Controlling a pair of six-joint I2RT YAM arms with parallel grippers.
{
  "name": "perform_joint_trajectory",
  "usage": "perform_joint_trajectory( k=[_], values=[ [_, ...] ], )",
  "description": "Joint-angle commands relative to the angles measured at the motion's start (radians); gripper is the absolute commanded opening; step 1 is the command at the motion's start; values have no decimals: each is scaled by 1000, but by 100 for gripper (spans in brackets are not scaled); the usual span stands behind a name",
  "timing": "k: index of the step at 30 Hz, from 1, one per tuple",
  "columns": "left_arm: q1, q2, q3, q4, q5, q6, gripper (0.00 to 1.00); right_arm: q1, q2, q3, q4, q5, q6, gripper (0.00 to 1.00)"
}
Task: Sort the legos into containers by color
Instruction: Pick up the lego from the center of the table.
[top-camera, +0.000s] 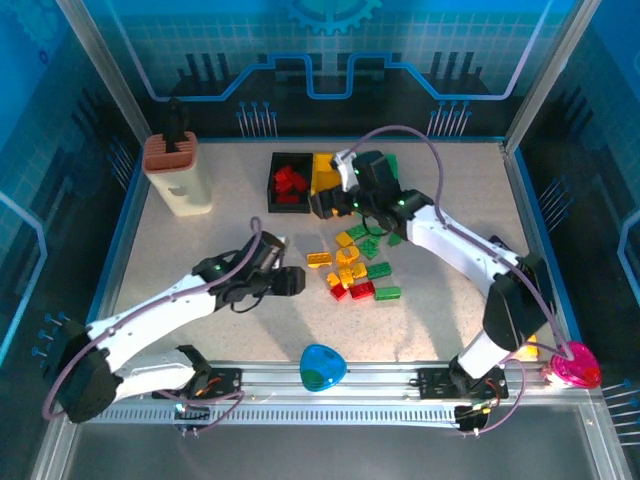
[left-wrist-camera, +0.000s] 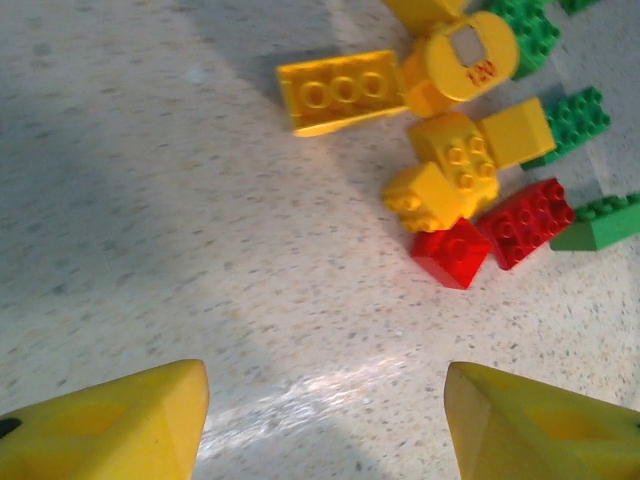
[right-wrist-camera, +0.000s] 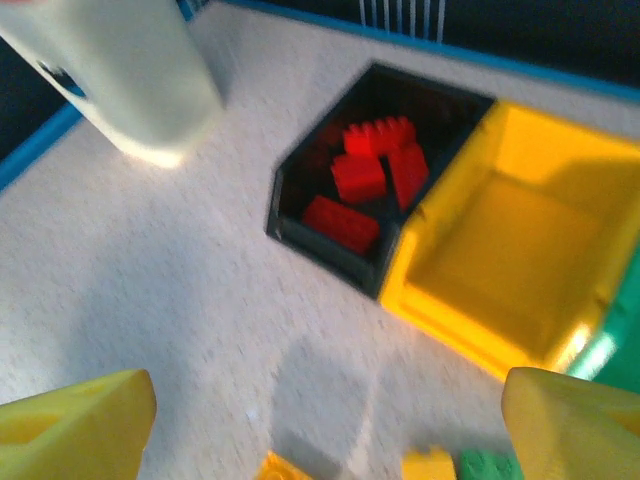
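Left tool (left-wrist-camera: 325, 390), spread and empty, faces the legos (left-wrist-camera: 460, 150); a yellow brick (left-wrist-camera: 430, 200) touches a red brick (left-wrist-camera: 452, 255), so one pinch may take both and missort one.

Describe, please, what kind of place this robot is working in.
Probably a robotics lab or demo cell: a table enclosed by blue printed backdrop panels, with legos and sorting containers laid out.

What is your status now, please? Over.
Left pincer open, empty, facing loose legos. Right pincer open, empty. Black bin holds red legos; yellow bin looks empty. No obstruction seen.
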Motion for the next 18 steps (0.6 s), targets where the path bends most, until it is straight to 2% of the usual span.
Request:
perform_joint_trajectory(
  k=[1,11,18],
  values=[
    [-48,100,72,45,7,46,64,-9,-90,-129,6,15,26,89],
    [-164,444,294,-30,30,121,57,-54,-390,-439,14,73,83,88],
    [-203,580,375,-95,-10,131,60,-86,-513,-537,-9,79,103,88]
  ],
)
